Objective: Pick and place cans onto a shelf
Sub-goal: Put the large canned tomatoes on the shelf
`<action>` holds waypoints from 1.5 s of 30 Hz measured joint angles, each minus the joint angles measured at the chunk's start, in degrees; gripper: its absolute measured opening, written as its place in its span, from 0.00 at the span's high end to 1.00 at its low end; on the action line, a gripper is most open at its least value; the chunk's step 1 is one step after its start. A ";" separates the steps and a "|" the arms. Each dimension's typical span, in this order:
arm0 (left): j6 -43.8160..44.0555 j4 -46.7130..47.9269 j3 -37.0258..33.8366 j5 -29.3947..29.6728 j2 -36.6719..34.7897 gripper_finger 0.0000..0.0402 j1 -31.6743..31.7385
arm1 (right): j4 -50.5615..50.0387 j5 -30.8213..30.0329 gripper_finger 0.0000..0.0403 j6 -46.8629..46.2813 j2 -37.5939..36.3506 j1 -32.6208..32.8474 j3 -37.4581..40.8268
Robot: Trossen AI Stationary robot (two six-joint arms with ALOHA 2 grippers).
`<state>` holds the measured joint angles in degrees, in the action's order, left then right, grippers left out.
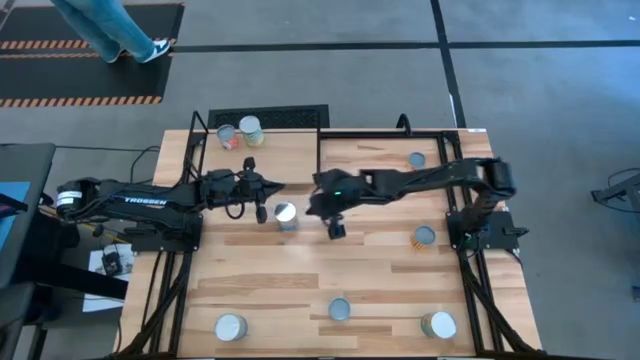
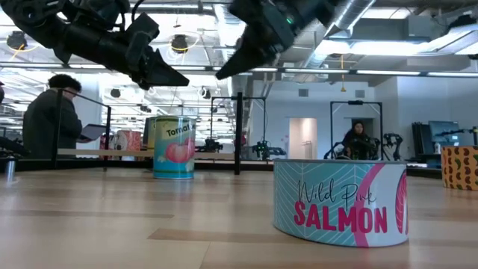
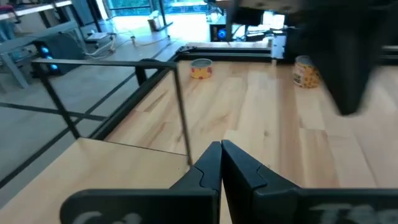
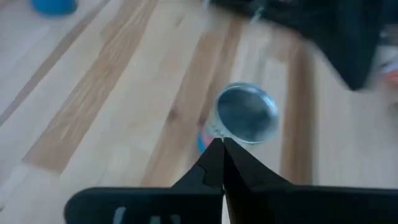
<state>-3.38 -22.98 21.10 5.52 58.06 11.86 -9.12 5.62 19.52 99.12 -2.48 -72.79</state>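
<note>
A can (image 1: 285,213) with a silver top and a pink-and-teal label (image 2: 174,147) stands upright on the table's middle. My right gripper (image 1: 312,205) hangs shut above the table just right of it; its shut fingertips (image 4: 219,144) point down at the can's top (image 4: 247,113) without touching. My left gripper (image 1: 272,189) is shut too, in the air just left of and beyond the can. Two cans (image 1: 225,137) (image 1: 250,128) stand on the shelf (image 1: 285,155) at the far left. Other cans stand on their bases about the table.
Loose cans stand at the far right (image 1: 417,159), right (image 1: 425,236), near middle (image 1: 340,309), near left (image 1: 231,327) and near right (image 1: 438,325). Thin black rods (image 3: 181,106) edge the shelf. People stand in the room beyond the table.
</note>
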 joint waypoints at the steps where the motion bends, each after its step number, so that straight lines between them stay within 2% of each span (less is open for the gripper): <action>1: 0.28 0.34 0.23 -0.06 0.00 1.00 -0.49 | 4.78 0.00 0.95 -0.55 -1.90 -0.05 4.12; 4: 1.40 5.45 2.99 0.14 0.00 1.00 -2.16 | 20.33 0.15 0.97 -2.40 -7.00 -0.35 15.25; 9: 1.48 17.60 8.77 0.79 0.02 1.00 -6.03 | 40.15 0.43 0.97 -4.21 -13.02 -3.36 30.68; 14: 6.43 29.86 14.06 1.18 0.76 0.99 -9.41 | 49.65 1.77 0.97 -8.05 -15.72 -8.20 40.77; 18: 10.22 37.41 17.74 4.14 4.15 0.96 -12.32 | 52.99 2.04 0.99 -9.00 -17.12 -11.04 45.34; 26: 14.57 42.64 25.69 6.11 15.72 0.82 -16.31 | 55.21 2.06 0.96 -9.33 -18.29 -13.42 46.49; 32: 15.17 51.07 32.88 11.08 23.92 0.74 -17.58 | 54.22 2.08 0.98 -9.15 -18.28 -13.38 46.50; 38: 17.21 55.99 37.32 12.09 29.46 0.73 -17.58 | 52.76 2.06 0.96 -8.97 -18.28 -13.38 46.50; 45: 19.13 59.36 37.90 15.19 31.06 0.75 -17.58 | 52.86 2.06 0.97 -8.97 -18.28 -13.38 46.50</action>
<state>15.75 36.38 59.00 20.70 89.12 -5.72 43.74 7.68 10.55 80.84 -15.86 -26.28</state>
